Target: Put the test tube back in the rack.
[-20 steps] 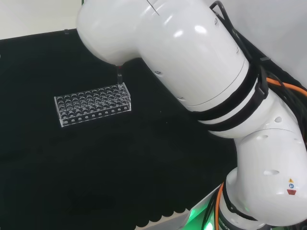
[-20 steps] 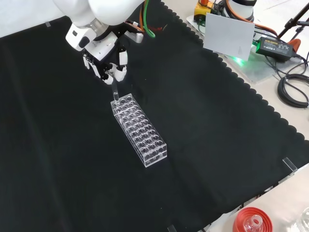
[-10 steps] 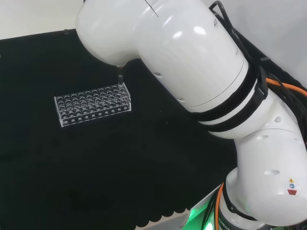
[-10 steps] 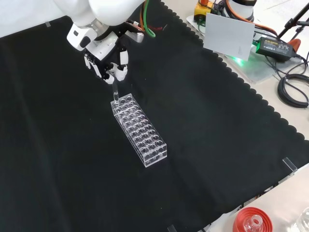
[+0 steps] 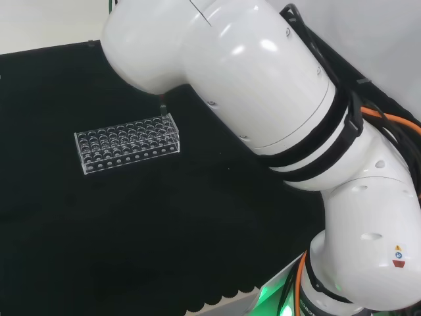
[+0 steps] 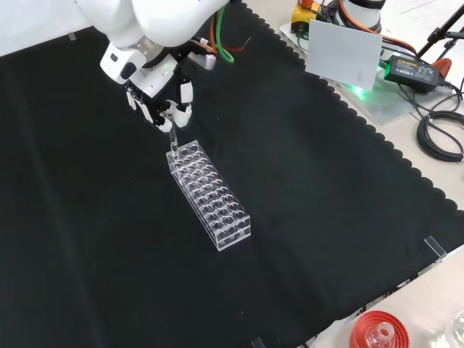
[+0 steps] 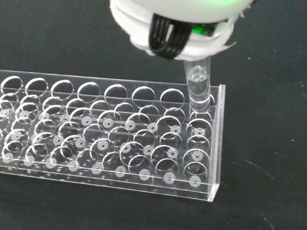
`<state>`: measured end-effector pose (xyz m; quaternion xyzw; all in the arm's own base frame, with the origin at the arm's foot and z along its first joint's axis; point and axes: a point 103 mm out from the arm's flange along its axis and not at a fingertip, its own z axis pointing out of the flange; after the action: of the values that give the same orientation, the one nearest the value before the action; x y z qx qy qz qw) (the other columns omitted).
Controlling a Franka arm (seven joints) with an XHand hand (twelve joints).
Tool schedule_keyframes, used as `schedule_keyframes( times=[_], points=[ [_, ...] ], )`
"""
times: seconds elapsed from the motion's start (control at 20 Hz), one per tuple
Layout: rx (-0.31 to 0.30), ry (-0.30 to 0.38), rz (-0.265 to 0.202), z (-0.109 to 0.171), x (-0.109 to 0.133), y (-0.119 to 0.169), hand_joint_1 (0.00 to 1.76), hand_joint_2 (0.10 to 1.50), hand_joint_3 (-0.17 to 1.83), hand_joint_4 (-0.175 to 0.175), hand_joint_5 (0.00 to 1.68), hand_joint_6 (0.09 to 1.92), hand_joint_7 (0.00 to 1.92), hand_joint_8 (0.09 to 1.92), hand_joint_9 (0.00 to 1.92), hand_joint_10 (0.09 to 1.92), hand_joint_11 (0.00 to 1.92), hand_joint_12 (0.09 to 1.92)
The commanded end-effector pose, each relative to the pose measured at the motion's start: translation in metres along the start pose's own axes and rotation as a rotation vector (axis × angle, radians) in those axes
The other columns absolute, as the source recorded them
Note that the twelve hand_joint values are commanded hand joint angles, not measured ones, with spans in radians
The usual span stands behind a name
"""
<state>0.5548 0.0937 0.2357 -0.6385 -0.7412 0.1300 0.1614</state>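
On the black cloth of the bench (image 6: 326,181) we see the clear rack (image 6: 209,196) lying alone, with the hand (image 6: 161,98) at its far end in the front view. Its fingers are curled around the top of the test tube (image 7: 197,88), which stands upright in a corner hole at the rack's end. Compared with a second ago the tube sits lower — in the head view less of it shows above the rack — so we judge the insertion nearly done, release remaining.
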Motion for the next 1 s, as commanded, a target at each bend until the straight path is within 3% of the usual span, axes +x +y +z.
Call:
schedule_keyframes(
  times=[0.05, 1.0],
  points=[
    [0.004, -0.002, -0.002, 0.002, 0.001, 0.002, 1.43, 0.67, 0.52, -0.175, 1.38, 0.38, 1.86, 0.31, 1.4, 0.42, 1.0, 1.17],
    [0.033, -0.004, 0.008, 0.013, -0.006, 0.014, 1.43, 0.67, 0.52, -0.175, 1.38, 0.38, 1.86, 0.31, 1.4, 0.42, 0.99, 1.17]
  ],
)
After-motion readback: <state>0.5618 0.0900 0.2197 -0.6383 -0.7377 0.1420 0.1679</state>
